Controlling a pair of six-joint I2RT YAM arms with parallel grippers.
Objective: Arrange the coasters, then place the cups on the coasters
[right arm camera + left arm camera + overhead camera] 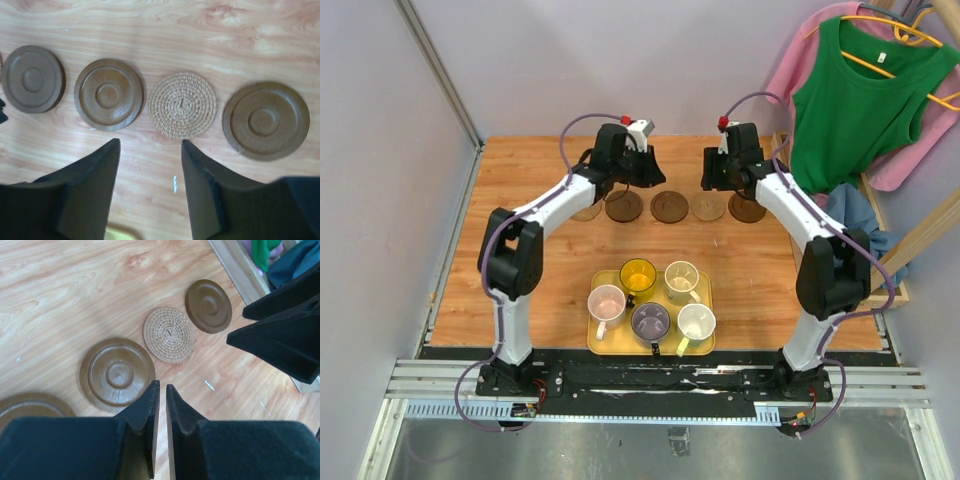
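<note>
With 5 coasters [669, 207] rowed on the bench [520, 180], the stiff, light cups [651, 297] suit rim pinches; left fingers [160, 390] nearly shut, right fingers [150, 150] apart, both empty.

Five coasters [669, 207] lay in a row across the table [520, 190]. Five cups [651, 300] stood on the yellow tray [700, 345], near the arm bases.

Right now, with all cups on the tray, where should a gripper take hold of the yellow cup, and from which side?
Probably grip the yellow cup by its rim wall, coming straight down from above, one finger inside its open mouth. It stands upright at the back left of the yellow tray, with the pink cup and cream cup close around it, so a sideways approach looks crowded.
</note>
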